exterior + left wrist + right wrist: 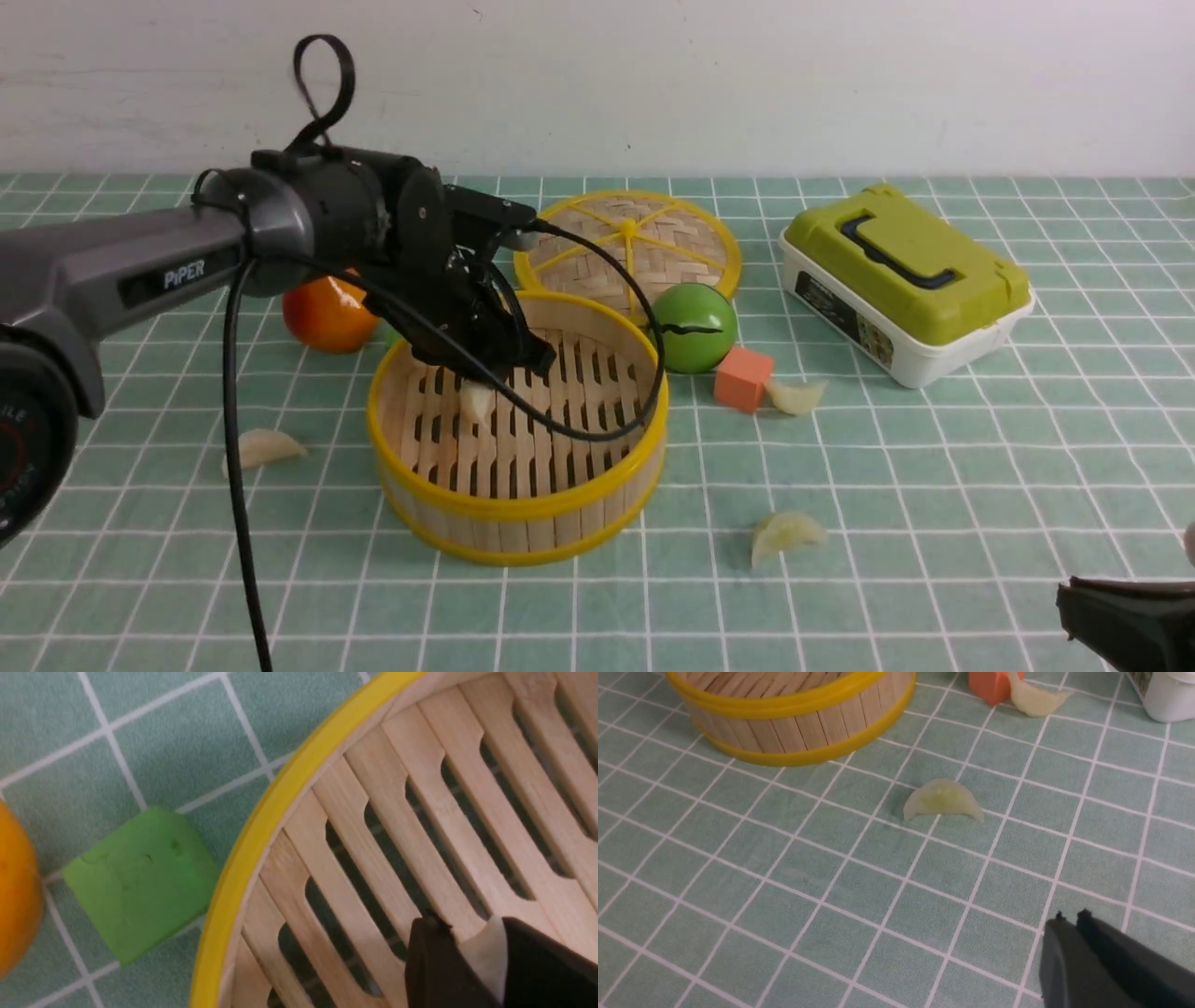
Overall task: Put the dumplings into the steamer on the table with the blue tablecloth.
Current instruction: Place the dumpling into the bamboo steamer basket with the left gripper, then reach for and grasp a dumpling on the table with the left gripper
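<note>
Teal white-gridded tablecloth (840,607), steamer (523,527) mid-table, pale wall (747,75) behind

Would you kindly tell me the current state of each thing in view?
Steamer: uncovered, upright.
Lid: off, flat behind steamer.
Lunch box: closed.
Left gripper: shut on dumpling, over steamer floor.
Right gripper: shut, empty.
Other three dumplings: loose on cloth.
</note>
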Robot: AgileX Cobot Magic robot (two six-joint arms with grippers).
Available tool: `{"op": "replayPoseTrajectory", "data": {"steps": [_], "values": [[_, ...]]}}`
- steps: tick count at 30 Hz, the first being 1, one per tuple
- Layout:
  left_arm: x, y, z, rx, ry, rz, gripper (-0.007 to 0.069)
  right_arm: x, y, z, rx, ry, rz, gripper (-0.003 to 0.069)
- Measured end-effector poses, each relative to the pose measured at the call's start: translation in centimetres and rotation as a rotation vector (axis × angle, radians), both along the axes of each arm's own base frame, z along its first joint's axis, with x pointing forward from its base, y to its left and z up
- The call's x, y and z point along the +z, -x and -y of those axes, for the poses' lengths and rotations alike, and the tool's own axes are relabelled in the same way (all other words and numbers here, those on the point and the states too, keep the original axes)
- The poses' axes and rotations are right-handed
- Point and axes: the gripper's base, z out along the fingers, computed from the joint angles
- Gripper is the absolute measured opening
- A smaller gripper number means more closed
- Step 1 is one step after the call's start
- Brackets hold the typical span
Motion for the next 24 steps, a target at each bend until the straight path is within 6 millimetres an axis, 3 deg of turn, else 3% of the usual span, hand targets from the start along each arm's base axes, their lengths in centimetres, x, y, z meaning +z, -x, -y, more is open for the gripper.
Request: {"op": "replayPoseTrajectory", "data": {"steps": [4,7,11,12,14,15,17,19,24], "values": [[1.0,0.1,0.4,-0.032,-0.036,0.046,0.0286,0.0,0.0,0.0,0.0,0.0,-0.001,0.0031],[3.0,0.7,-0.1,0.004,-0.041,0.057,0.0365,0.0,0.0,0.0,0.002,0.0,-0.005,0.0033],[7.5,1.7,-2.5,0.101,-0.094,0.117,0.0394,-0.1,0.1,0.0,0.006,0.001,-0.012,0.0038],[8.8,2.0,-3.9,0.135,-0.126,0.13,0.0394,-0.1,0.1,0.0,0.006,0.001,-0.012,0.0039],[9.5,2.2,-6.1,0.181,-0.162,0.103,0.0394,-0.1,0.1,0.0,0.005,-0.003,-0.013,0.0041],[9.4,2.3,-8.0,0.206,-0.193,0.052,0.0394,-0.1,0.1,-0.1,0.003,-0.01,-0.015,0.0041],[8.7,2.6,-9.7,0.2,-0.218,-0.023,0.0394,-0.1,0.1,-0.1,0.001,-0.021,-0.019,0.0041],[7.0,3.3,-12.0,0.152,-0.214,-0.147,0.0394,0.0,0.1,-0.2,-0.004,-0.041,-0.024,0.0041],[4.0,3.8,-14.1,0.033,-0.212,-0.202,0.0394,-0.1,0.2,-0.2,-0.001,-0.049,-0.037,0.0041]]}}
